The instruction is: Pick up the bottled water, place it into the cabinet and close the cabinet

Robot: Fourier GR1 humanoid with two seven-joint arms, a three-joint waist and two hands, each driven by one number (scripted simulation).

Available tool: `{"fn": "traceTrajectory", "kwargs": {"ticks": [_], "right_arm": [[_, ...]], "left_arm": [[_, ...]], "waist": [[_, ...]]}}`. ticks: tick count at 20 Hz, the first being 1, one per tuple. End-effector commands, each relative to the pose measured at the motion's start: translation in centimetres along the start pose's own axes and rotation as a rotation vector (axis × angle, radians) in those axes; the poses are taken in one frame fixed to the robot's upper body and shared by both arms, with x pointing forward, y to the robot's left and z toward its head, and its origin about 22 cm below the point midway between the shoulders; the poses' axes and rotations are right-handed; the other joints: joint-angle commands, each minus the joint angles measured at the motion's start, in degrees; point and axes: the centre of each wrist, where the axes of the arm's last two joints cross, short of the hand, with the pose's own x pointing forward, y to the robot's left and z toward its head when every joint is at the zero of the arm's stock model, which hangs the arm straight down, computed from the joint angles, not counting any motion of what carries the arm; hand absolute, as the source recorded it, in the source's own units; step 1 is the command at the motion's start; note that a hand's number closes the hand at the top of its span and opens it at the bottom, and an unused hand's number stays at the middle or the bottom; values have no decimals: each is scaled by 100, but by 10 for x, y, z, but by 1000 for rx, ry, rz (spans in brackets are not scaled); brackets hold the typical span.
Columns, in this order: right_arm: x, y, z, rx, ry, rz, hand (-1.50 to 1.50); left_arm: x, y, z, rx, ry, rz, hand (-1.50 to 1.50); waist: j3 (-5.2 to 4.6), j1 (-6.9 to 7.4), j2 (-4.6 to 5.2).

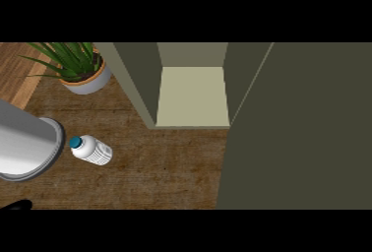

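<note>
Nearest of all, at the lower left edge, a black tip of the left robot hand [16, 204] just pokes into sight; so little of it shows that I cannot tell whether it is spread or curled. No right robot hand appears anywhere.

Above it stands a large grey metal cylinder [25, 147] with a pale rim, cut off by the left edge and resting on the brown, rough-grained wooden tabletop [160, 167]. Just beside that rim, apart from it by a narrow gap, stands the small bottled water [91, 149]. It is a stubby white plastic bottle with a teal cap, standing upright, the cap pointing up and to the left toward the cylinder. Its body is pale and faintly speckled or ribbed, with a rounded shoulder below the cap, and it throws a soft shadow on the wood to its lower right.

Further back on the left sits a green spiky-leaved plant in a light grey round pot [81, 74], well apart from the bottle.

To the right rises the olive-green cabinet [138, 83], standing open, its cream inner shelf [193, 96] bare and bright. Its wide dark olive door [298, 133] is swung out and fills the right side of the view. The bottle stands outside the cabinet, to the lower left of the opening.
</note>
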Motion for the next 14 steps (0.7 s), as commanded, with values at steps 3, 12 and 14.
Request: {"fn": "traceTrajectory", "kwargs": {"ticks": [3,12,14], "right_arm": [[28,8,9,-37,-61,89,-150],[35,2,13,-24,-64,107,-150],[25,5,12,-14,-55,106,-150]], "left_arm": [[-19,-2,-8,-6,-5,-26,-150],[-56,2,-31,23,25,-65,-150],[-79,-3,-37,27,39,-63,-150]], "waist": [[-5,-23,5],[-4,-32,9],[-2,-45,10]]}}
